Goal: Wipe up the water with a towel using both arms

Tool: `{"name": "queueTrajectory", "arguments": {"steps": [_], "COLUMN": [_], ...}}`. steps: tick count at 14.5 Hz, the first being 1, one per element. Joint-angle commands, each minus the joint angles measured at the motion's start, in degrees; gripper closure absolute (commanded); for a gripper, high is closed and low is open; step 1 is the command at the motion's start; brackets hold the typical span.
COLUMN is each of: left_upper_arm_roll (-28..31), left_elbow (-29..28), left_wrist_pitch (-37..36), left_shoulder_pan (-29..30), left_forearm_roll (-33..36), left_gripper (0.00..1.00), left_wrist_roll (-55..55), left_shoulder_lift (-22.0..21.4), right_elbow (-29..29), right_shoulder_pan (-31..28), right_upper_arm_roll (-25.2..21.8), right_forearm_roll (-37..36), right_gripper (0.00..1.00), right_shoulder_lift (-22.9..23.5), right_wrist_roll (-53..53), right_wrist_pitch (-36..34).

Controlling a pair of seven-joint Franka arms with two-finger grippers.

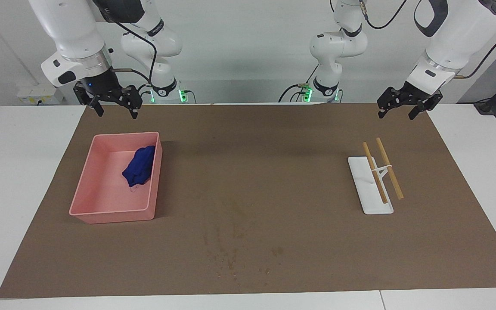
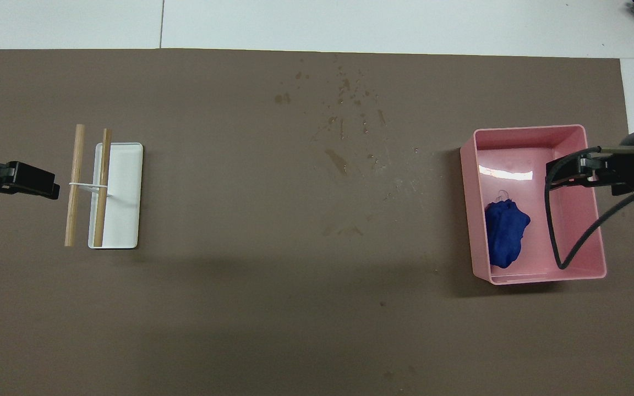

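Observation:
The deep-blue towel (image 1: pixel 139 165) lies bunched in the pink tray (image 1: pixel 110 214), against the wall that faces the table's middle; it also shows in the overhead view (image 2: pixel 505 232). The water (image 1: pixel 230 254) is a scatter of small dark specks on the brown mat, farther from the robots than the tray; it also shows in the overhead view (image 2: pixel 344 99). My right gripper (image 1: pixel 116 113) is open and empty, raised over the tray (image 2: pixel 526 131) and well above the towel. My left gripper (image 1: pixel 396 115) is open and empty, raised beside the white stand.
A white stand (image 1: pixel 368 189) with two wooden sticks (image 1: pixel 388 168) sits toward the left arm's end of the table. A brown mat (image 1: pixel 274 172) covers most of the white table. A black cable (image 2: pixel 556 231) loops from the right wrist over the tray.

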Motion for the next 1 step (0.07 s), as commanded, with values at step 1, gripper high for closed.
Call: {"name": "queueTrajectory", "arguments": {"steps": [1], "left_upper_arm_roll": [0.18], "left_elbow": [-1.08], "left_wrist_pitch": [-0.31], "left_shoulder_pan": [-0.08], "left_forearm_roll": [-0.71], "left_gripper": [0.00], "left_wrist_roll": [0.49], "left_shoulder_lift": [-1.09], "right_elbow": [-1.30], "right_shoulder_pan": [-0.59], "right_upper_arm_roll": [0.38], "right_forearm_roll": [0.79], "right_gripper": [0.00], "right_shoulder_lift": [-1.23], "right_wrist_roll": [0.34], "right_wrist_pitch": [-0.37]}}
